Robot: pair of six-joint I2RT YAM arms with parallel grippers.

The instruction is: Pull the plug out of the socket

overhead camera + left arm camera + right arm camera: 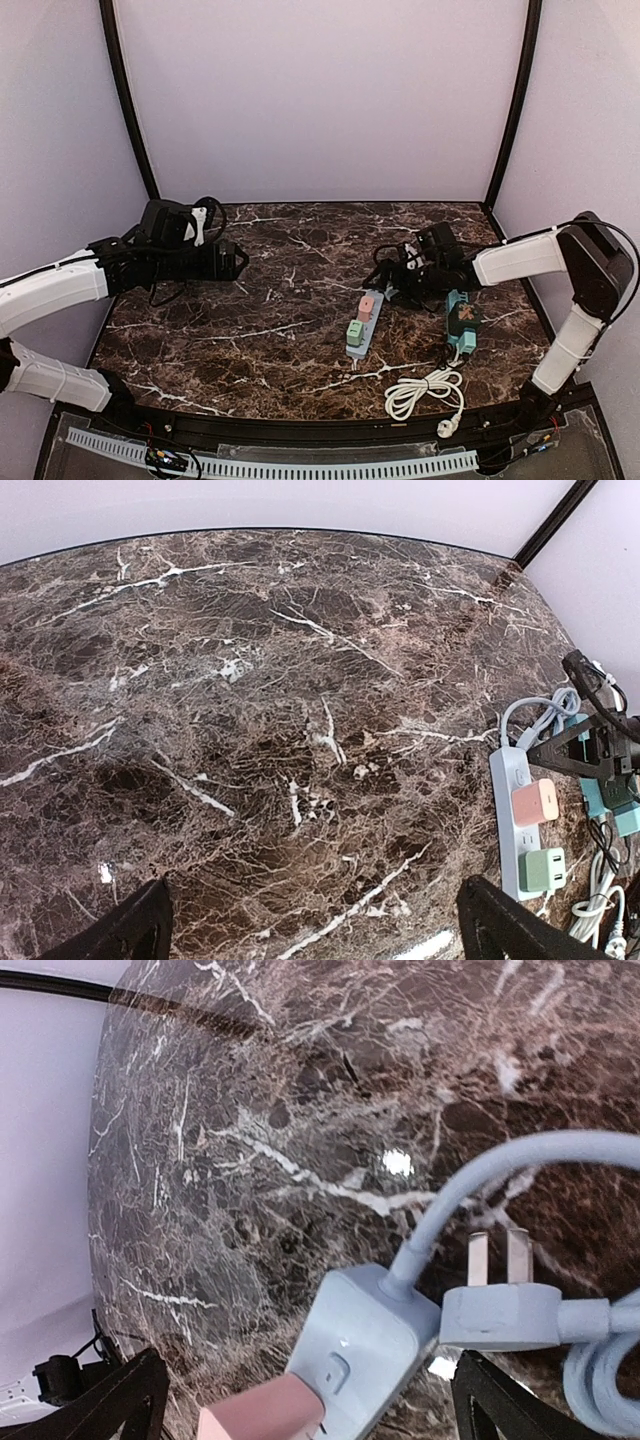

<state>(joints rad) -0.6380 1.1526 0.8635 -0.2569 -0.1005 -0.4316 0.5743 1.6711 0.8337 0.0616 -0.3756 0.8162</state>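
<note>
Task's thing: a pink plug (366, 308) is seated in a pale power strip (362, 325) lying flat on the desk (260, 330), right of centre. A green plug (354, 331) sits in the next socket, on the near side.
Which plug is meant: it cannot be settled from the task. The pink one is judged likelier, being closest to the right pincer.
Right pincer (310, 1360): its fingers are spread wide with nothing held. It is poised above the far end of the strip, where the cord (480, 1180) leaves the housing.
Left pincer (315, 895): also spread wide and empty. It is held over bare desk, well apart from the strip.
Nearby clutter: the strip's own two-pronged mains plug (500, 1310) lies loose just beside the strip's end. A teal strip (462, 320) and a coiled white cable (425, 390) lie to the right.
How it will handle: the plug is judged a light, rigid plastic block with smooth, somewhat slippery faces. It is probably gripped only by prong friction. The strip looks light too, so it is expected to lift or skid with the plug unless held down.
Where to take hold: two opposite flat sides of the pink block should be clamped, clear of the green neighbour.
Pull direction: a straight upward pull along the prongs is called for. A tilted pull could jam them.
Bracing: a bare part of the strip could be pressed to the desk by the left pincer.
</note>
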